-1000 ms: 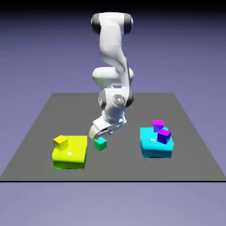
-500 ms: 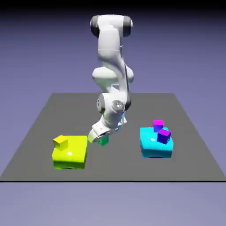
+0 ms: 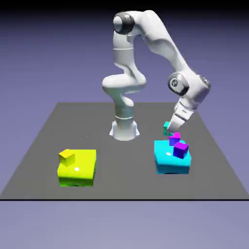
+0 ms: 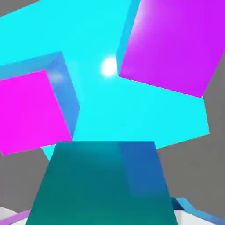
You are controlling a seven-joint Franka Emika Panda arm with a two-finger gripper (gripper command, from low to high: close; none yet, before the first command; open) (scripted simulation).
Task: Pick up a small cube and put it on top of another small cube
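My gripper [image 3: 170,127] is shut on the small cube [image 3: 167,128], a tiny teal-green one, and holds it in the air just above the back edge of the big cyan block [image 3: 169,161]. In the hand view the small cube [image 4: 103,184] fills the bottom middle and hides most of the fingers. Beyond it lie the cyan block [image 4: 101,39], a magenta cube [image 4: 30,110] at the left and a purple cube [image 4: 169,44] at the upper right. In the exterior view the magenta cube [image 3: 174,137] sits right below the held cube, with the purple cube [image 3: 180,149] in front of it.
A big yellow block [image 3: 78,168] with a small yellow cube [image 3: 66,156] on its corner stands at the exterior view's left. The robot's base [image 3: 124,129] stands at the table's far middle.
The gripper closed on the small cube beside the yellow block, lifted it, and swung across to the exterior view's right, above the cyan block.
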